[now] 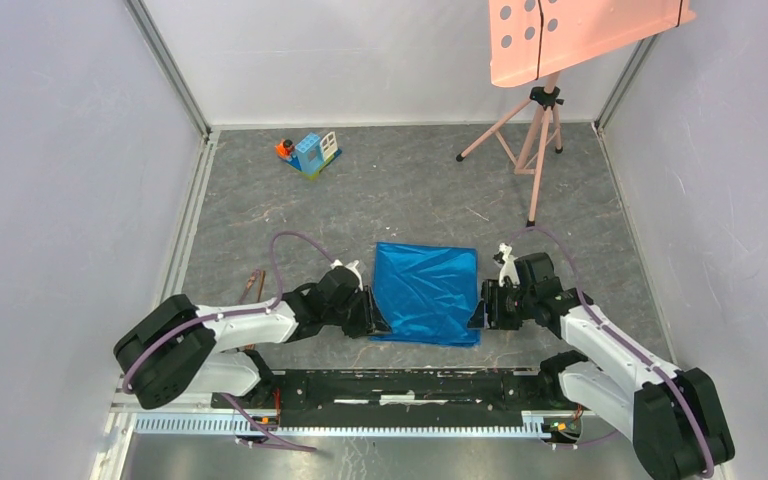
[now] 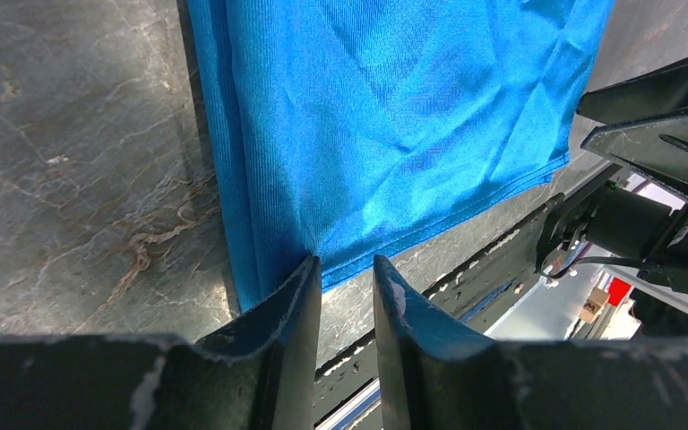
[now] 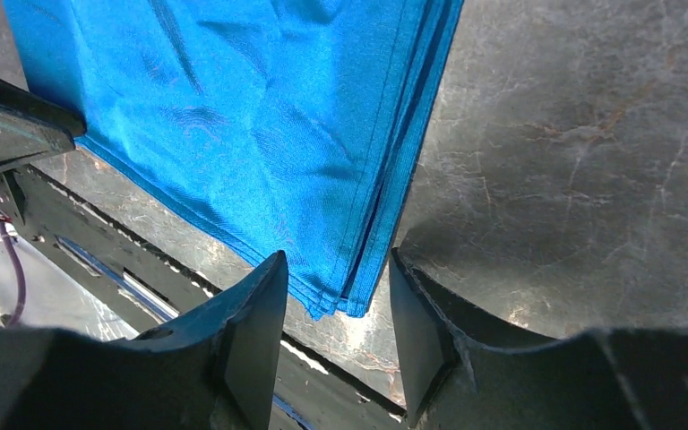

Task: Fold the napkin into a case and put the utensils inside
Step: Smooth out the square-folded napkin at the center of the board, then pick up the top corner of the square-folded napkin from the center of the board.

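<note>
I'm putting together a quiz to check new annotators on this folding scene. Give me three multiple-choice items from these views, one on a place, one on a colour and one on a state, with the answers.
1. Where does the napkin lie?
A. Against the far wall.
B. Between the left gripper and the right gripper, near the arms' bases.
C. In the far right corner.

2. What colour are the legs of the tripod?
A. Pink.
B. Green.
C. Black.

3. What state is the napkin in?
A. Bunched into a ball.
B. Hanging in the air.
C. Folded in layers, flat on the table.

Answers:
1 B: the top view shows a gripper at each near corner of the cloth.
2 A: the legs are pale pink.
3 C: both wrist views show stacked edges lying on the table.
</note>
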